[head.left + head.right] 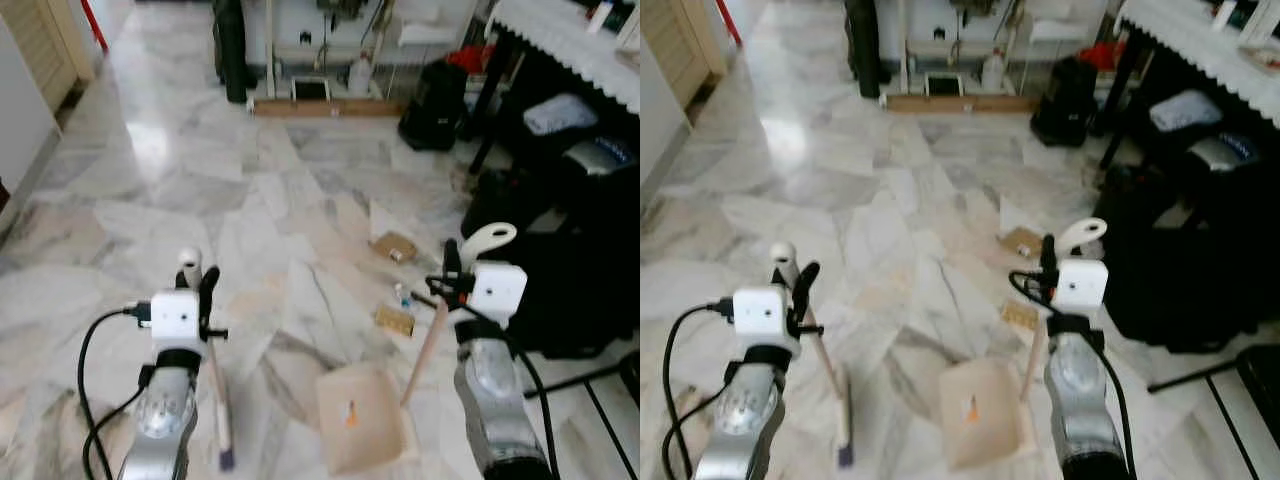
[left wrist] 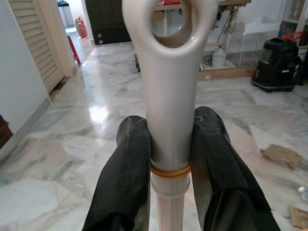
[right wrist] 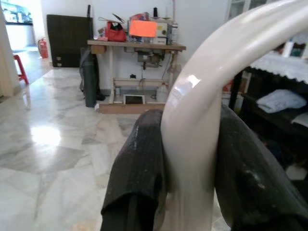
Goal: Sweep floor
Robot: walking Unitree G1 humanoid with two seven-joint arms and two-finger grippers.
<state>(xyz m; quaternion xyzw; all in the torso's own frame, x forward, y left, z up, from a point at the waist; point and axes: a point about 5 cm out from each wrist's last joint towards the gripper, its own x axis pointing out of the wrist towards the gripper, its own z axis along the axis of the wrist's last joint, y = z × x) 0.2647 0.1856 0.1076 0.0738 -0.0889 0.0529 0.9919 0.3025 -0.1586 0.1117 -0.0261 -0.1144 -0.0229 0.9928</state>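
On the marble floor [image 1: 150, 200] in front of the robot lies a beige dustpan [image 1: 362, 418], flat on the tiles with a small orange scrap [image 1: 351, 413] resting in its tray; its long handle rises up and to the right into the right gripper [image 1: 452, 268], whose two black fingers [image 3: 139, 178] are closed tight against either side of the cream loop grip [image 3: 202, 106]; the left gripper [image 1: 200, 283] is likewise clamped on the pale top of a broom handle [image 2: 168, 86], one finger [image 2: 127, 168] pressed on each side just above an orange ring [image 2: 169, 170]; the broom stick [image 1: 217, 395] slants down to a dark brush head [image 1: 227, 459] touching the floor near the left arm, well to the left of the dustpan; beyond the pan, pieces of litter lie scattered: a small brown cardboard box [image 1: 394, 246], a flat tan piece [image 1: 394, 320] and a tiny bottle-like item [image 1: 400, 295] between them; to the right stand dark bags [image 1: 560, 260] under a table with a white lace cloth [image 1: 570, 40]; at the far wall a workbench [image 3: 137, 48] carries a red bag [image 3: 115, 32], with a black appliance [image 2: 274, 65] nearby.
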